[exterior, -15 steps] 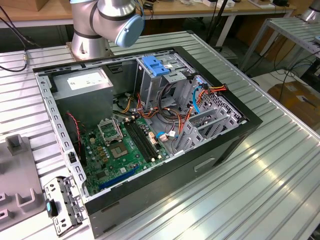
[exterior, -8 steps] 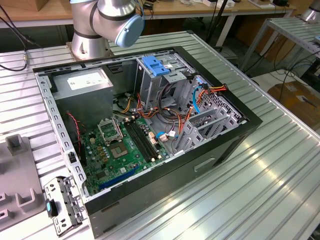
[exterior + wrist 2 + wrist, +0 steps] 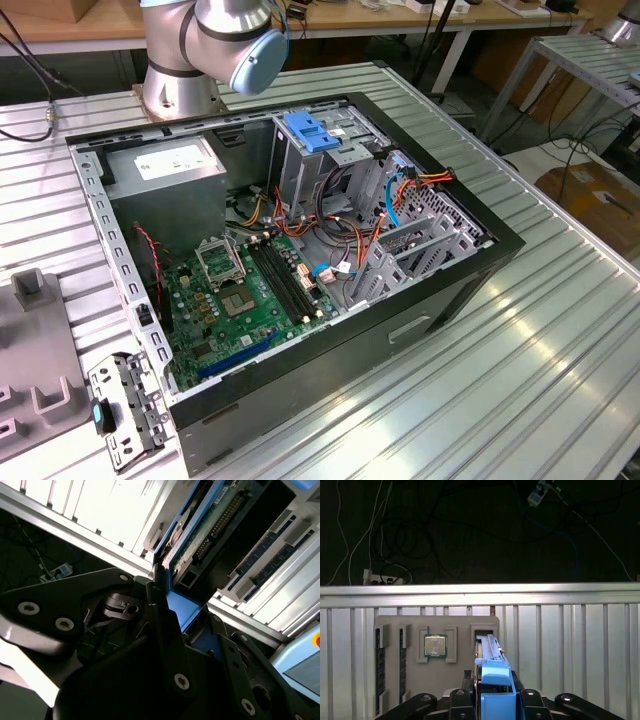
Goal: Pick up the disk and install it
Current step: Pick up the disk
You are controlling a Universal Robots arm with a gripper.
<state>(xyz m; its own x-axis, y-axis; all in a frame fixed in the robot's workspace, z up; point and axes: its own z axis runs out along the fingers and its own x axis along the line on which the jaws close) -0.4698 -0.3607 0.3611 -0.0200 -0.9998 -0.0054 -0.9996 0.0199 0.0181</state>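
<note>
- Exterior view: an open computer case (image 3: 440,300) lies on its side on a ribbed metal table (image 3: 560,380). The circuit board (image 3: 250,300), the power supply box (image 3: 170,165) and a drive cage with a blue latch (image 3: 312,135) are exposed. The arm's base (image 3: 215,40) stands behind the case. A grey holder (image 3: 40,370) sits at the exterior view's left, apart from the case.
- First wrist view: the gripper (image 3: 492,692) is closed on the disk (image 3: 492,665), a black finger (image 3: 465,695) hard against each side. The disk stands on edge with its blue rail uppermost, over the end slot of a grey tray (image 3: 462,652). I cannot tell whether it is seated or lifted. The tray also carries a processor chip (image 3: 435,646) and memory sticks (image 3: 380,675).
- Second wrist view: the gripper (image 3: 182,610) clamps the blue rail, and the disk's green board (image 3: 210,525) faces outward.
</note>
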